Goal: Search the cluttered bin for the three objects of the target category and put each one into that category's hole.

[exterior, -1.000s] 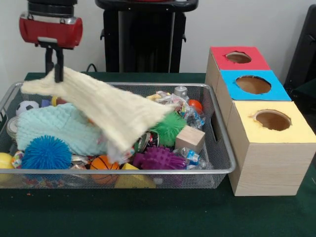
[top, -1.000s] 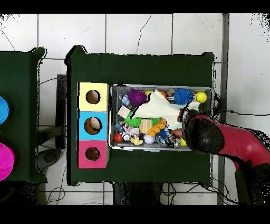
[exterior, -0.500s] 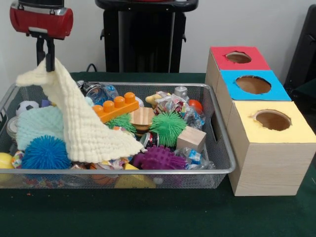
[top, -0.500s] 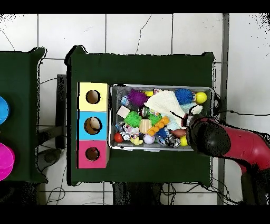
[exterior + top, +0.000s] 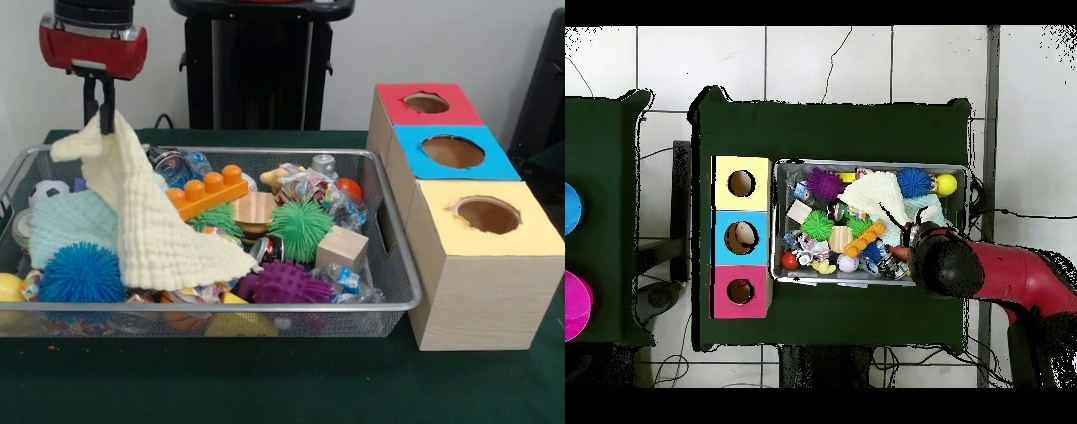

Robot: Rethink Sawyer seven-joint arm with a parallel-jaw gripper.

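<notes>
The wire-mesh bin [image 5: 221, 306] is full of mixed clutter; it also shows in the overhead view [image 5: 865, 163]. My gripper [image 5: 99, 113] hangs over the bin's far left corner, shut on one corner of a pale yellow knitted cloth [image 5: 154, 225]. The cloth drapes down onto the clutter. A small pale yellow-tan toy [image 5: 274, 177] shows partly among wrappers at the back of the bin. An orange striped toy partly shows. The red-topped box's hole [image 5: 426, 102] is at the far right, apart from my gripper.
In the bin lie a blue spiky ball [image 5: 82, 272], a green one [image 5: 301, 228], a purple one [image 5: 284, 283], an orange brick [image 5: 206, 191], a wooden cube [image 5: 340, 247] and a teal cloth [image 5: 66, 225]. Blue-topped [image 5: 450, 152] and yellow-topped [image 5: 485, 215] boxes stand nearer.
My gripper has drawn the yellow cloth to the left, uncovering the orange brick and a wooden disc. Since then it has moved slightly right and lower with the cloth.
</notes>
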